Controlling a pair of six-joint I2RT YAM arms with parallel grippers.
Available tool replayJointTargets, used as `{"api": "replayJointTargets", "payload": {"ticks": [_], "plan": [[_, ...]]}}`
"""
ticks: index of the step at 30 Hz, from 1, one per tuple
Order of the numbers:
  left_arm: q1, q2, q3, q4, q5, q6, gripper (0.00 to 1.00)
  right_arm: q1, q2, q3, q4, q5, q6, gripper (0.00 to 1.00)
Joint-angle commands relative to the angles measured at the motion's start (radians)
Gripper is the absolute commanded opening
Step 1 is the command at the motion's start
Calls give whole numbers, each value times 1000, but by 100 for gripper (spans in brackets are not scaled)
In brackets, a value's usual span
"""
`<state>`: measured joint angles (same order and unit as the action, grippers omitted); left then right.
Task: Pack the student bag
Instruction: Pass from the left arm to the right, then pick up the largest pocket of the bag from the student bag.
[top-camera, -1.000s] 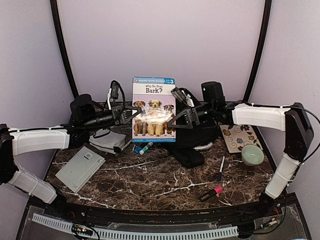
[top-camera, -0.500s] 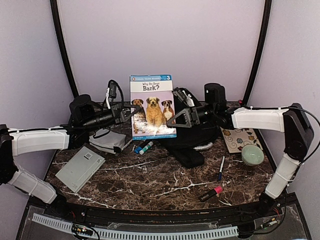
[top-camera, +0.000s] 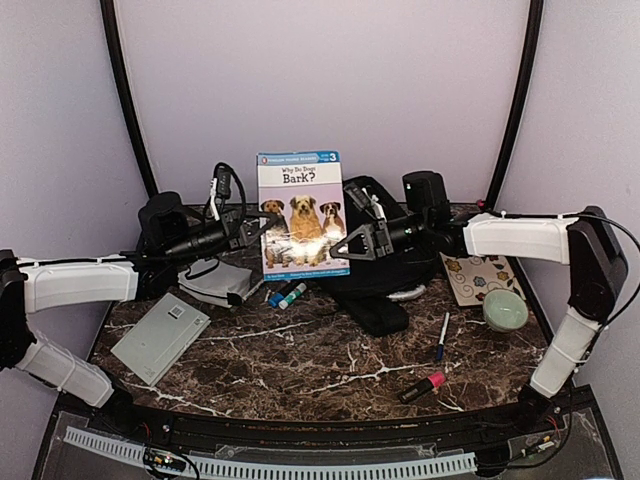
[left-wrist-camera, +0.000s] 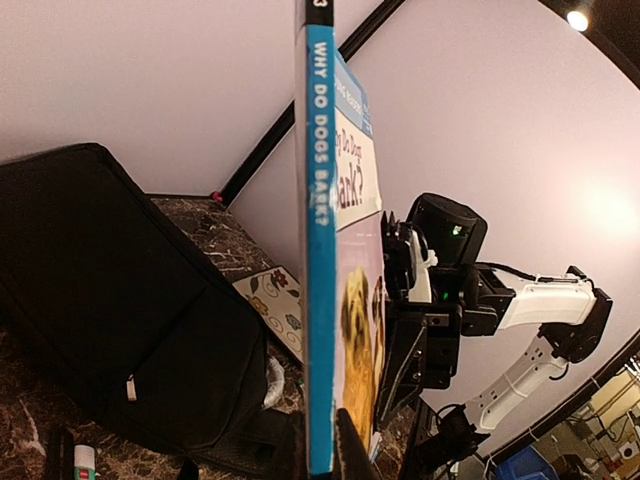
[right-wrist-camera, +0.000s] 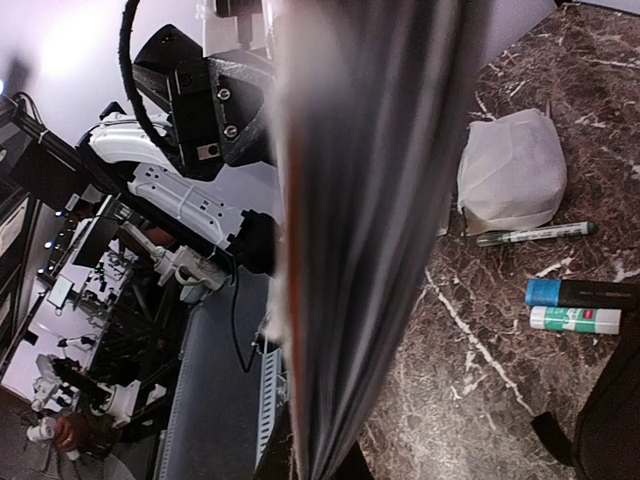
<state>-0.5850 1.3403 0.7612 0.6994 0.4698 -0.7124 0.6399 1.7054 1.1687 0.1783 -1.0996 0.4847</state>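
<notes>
Top external view: a book (top-camera: 300, 215), "Why Do Dogs Bark?", hangs upright over the back of the marble table (top-camera: 300, 370), its cover facing the camera. It is pinched from both sides. The left gripper (top-camera: 262, 226) is clamped on the spine edge, and the right gripper (top-camera: 346, 243) is clamped on the opposite edge, low on the cover.

The student bag (top-camera: 380, 278) lies on the table just behind and to the right of the book, under the right arm. The cover hides the bag's left part, and a light grey loop shows at its near side.

Two short sticks, one of them blue-capped, lie side by side on the marble below the book. Under the left arm sits a grey pouch (top-camera: 215, 283), with a flat grey box (top-camera: 160, 335) nearer the front. Over on the right are a flower-patterned tile (top-camera: 480, 275), a pale green bowl (top-camera: 505, 310) at its near corner, a pen (top-camera: 442, 336) and a pink marker (top-camera: 422, 386) nearer the front edge.

From the left wrist, the blue spine runs straight up the frame. The bag is a dark mass to its left, and the other gripper sits against the cover on the far side. From the right wrist, the blurred page edges fill the middle and block much of the table. Past them lie the pouch, a green pen (right-wrist-camera: 535, 235) beside it, and the two sticks.
</notes>
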Motion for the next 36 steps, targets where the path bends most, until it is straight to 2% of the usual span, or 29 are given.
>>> {"api": "replayJointTargets", "payload": {"ticks": [1, 2, 4, 6, 7, 10, 14, 19, 28, 32, 36], "plan": [[11, -39, 8, 20, -61, 57, 0, -15, -14, 88, -251, 207, -197, 0], [11, -29, 19, 7, -62, 75, 6, -27, -19, 100, -288, 243, -235, 0], [11, -4, 45, -31, -69, 107, 29, -54, -34, 130, -373, 333, -319, 0], [11, 24, 66, -64, -85, 130, 44, -102, -54, 153, -423, 397, -365, 0], [11, 37, 74, -70, -93, 142, 46, -127, -65, 166, -446, 419, -383, 0], [11, 91, 107, -99, -103, 157, 48, -184, -89, 218, -550, 472, -500, 0], [-22, 200, 206, -159, -76, 211, 48, -218, -175, 231, -638, 680, -621, 0], [-170, 362, 444, -416, -128, 438, 48, -291, -277, 204, -695, 869, -708, 0], [-334, 649, 838, -761, -250, 736, 52, -446, -372, 196, -790, 900, -740, 0], [-356, 764, 1012, -919, -310, 797, 53, -475, -388, 192, -817, 874, -741, 0], [-364, 824, 1085, -979, -346, 841, 56, -479, -384, 193, -831, 854, -739, 0]]}}
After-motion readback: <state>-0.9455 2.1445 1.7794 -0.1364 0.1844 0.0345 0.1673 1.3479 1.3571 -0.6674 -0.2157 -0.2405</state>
